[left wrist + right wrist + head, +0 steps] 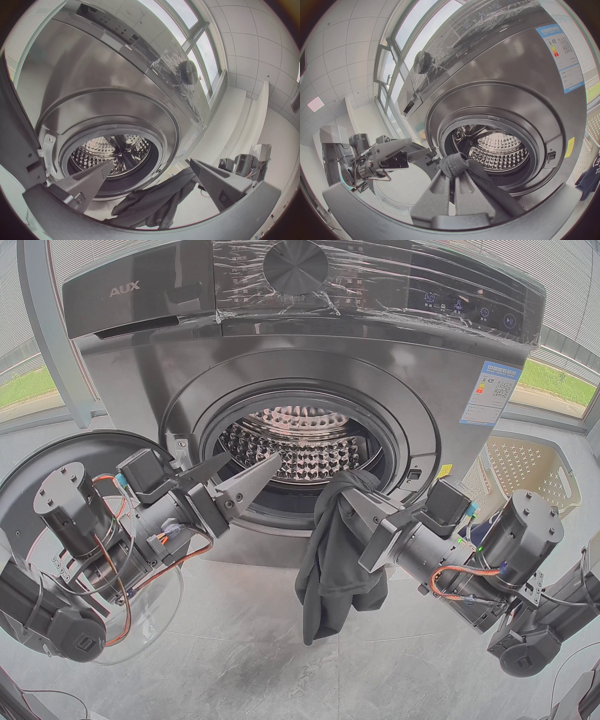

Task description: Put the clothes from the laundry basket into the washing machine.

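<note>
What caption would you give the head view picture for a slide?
Right gripper holds a black garment at the mouth of the open washing machine; left gripper hangs open alongside.

Logo lettering (124,288) on drawer (156,299) of washing machine (144,384), blue label (498,393) on front, yellow sticker (444,470) by drum (300,440)

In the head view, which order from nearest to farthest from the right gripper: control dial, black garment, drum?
1. Black garment, held in the right gripper, hanging down.
2. Drum, just behind it, centre.
3. Control dial, top of the machine.

grey tiled floor (250,646) — tall windows (418,28), grass (556,380) outside.
</note>
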Controlling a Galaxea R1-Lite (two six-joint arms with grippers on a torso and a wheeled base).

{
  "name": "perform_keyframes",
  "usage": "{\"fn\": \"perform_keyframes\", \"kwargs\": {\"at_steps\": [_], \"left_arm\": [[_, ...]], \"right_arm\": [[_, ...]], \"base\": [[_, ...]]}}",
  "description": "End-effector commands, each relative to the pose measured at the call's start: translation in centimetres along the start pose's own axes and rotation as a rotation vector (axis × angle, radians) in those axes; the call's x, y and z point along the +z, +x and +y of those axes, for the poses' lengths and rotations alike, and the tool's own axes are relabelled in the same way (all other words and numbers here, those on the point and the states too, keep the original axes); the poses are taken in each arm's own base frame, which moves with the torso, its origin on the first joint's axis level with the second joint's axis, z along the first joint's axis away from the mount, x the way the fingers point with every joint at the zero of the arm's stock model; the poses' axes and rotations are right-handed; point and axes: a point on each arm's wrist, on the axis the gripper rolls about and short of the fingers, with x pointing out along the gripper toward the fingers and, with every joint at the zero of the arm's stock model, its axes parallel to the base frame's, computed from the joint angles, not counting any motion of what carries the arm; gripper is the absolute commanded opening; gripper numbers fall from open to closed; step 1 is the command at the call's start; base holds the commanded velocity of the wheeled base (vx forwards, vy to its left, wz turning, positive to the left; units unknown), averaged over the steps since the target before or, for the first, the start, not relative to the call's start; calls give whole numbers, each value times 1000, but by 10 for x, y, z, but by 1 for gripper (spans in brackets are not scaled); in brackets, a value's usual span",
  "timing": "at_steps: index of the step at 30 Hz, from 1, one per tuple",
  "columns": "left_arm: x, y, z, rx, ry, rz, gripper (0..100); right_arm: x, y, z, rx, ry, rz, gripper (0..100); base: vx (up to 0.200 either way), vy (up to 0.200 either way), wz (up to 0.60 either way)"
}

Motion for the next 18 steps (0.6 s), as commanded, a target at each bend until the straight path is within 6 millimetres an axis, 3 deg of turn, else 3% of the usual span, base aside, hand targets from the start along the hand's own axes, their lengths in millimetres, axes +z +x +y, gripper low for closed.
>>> {"fn": "perform_keyframes", "kwargs": {"at_steps": [1, 18], "left_arm": [[-13, -1, 5, 16, -10, 49, 100], [-64, -1, 38, 105, 24, 206, 100]], "right_arm": [[9, -4, 3, 13, 4, -25, 0], [14, -25, 15, 117, 27, -13, 0]], "base": [[0, 0, 0], [0, 0, 0]]}}
